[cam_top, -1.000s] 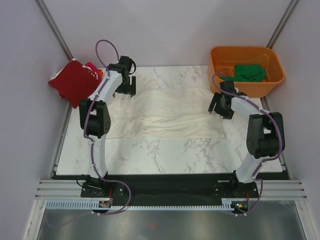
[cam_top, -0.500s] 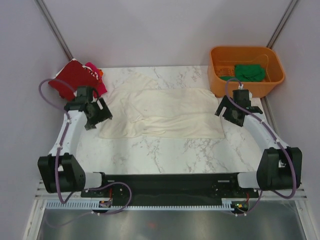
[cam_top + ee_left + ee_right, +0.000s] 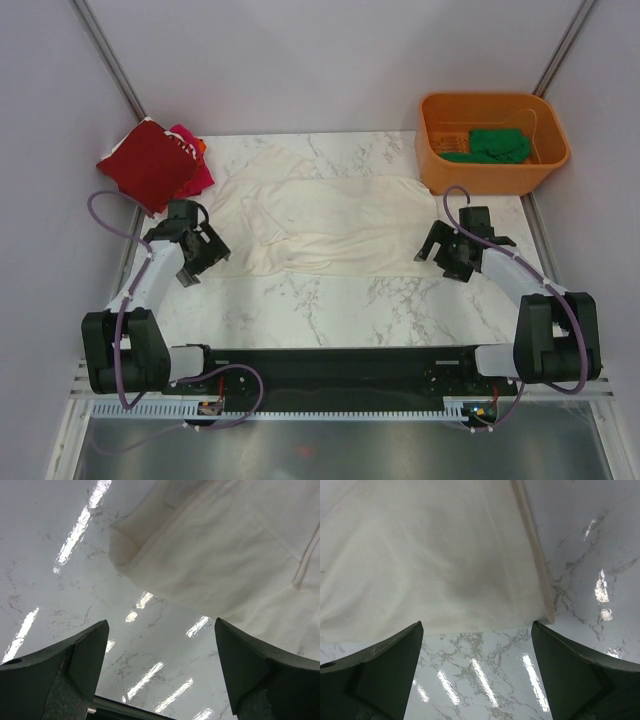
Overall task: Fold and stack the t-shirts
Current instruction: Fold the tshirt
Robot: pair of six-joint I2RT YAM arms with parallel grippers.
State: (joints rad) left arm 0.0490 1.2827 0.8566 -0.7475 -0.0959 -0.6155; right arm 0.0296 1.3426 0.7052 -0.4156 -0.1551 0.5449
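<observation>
A large cream-white t-shirt (image 3: 320, 225) lies spread flat across the marble table. My left gripper (image 3: 205, 255) is open and empty, low over the table at the shirt's near left corner (image 3: 125, 545). My right gripper (image 3: 440, 262) is open and empty at the shirt's near right corner (image 3: 540, 607). A dark red t-shirt (image 3: 150, 165) lies on a magenta-pink one (image 3: 190, 145) at the far left. A green t-shirt (image 3: 498, 146) lies in the orange tub (image 3: 440, 175).
The orange tub stands at the far right corner of the marble table (image 3: 330, 305). Pale walls close in the left, right and back sides. The black base rail (image 3: 330, 365) runs along the near edge.
Both arms have swung back from the far side towards the near edge. Both grippers have come down to the near corners of the cream-white shirt. The shirt lies as it did before.
</observation>
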